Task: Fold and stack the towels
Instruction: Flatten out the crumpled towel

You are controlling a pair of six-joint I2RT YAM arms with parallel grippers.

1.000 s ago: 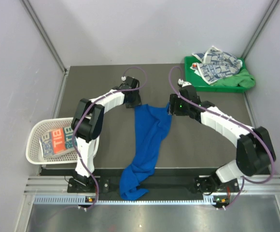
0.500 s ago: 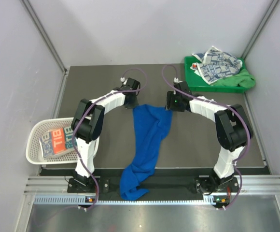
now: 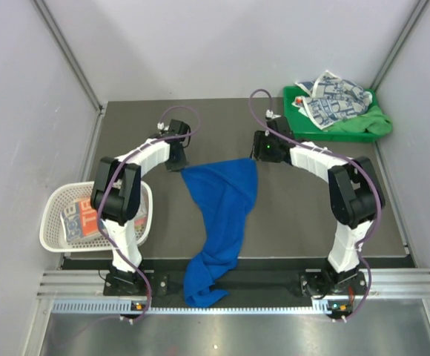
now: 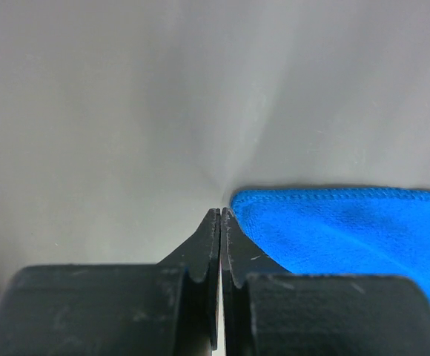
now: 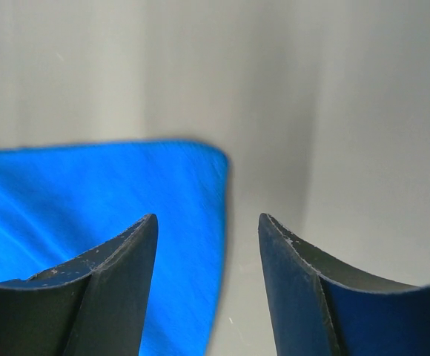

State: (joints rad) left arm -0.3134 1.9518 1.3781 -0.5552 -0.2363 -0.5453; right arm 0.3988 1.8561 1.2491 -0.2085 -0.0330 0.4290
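A royal blue towel (image 3: pixel 222 200) lies down the middle of the table, and its lower end hangs over the near edge. My left gripper (image 3: pixel 179 165) is shut at the towel's far left corner, and that corner (image 4: pixel 237 200) sits right at the closed tips (image 4: pixel 221 211). My right gripper (image 3: pixel 258 157) stands open over the far right corner (image 5: pixel 211 159), with one finger above the cloth and one above bare table. White towels with navy print (image 3: pixel 333 100) and a green towel (image 3: pixel 369 122) are heaped at the back right. A lettered towel (image 3: pixel 81 216) lies in the basket.
A white mesh basket (image 3: pixel 50 231) sits at the table's left edge beside the left arm. A green tray (image 3: pixel 289 95) under the heaped towels stands in the back right corner, close behind the right gripper. Grey walls enclose three sides.
The left gripper closed and moved left, drawing the towel's far left corner with it, so the far edge is now spread wide. The right gripper shifted slightly back and stayed open.
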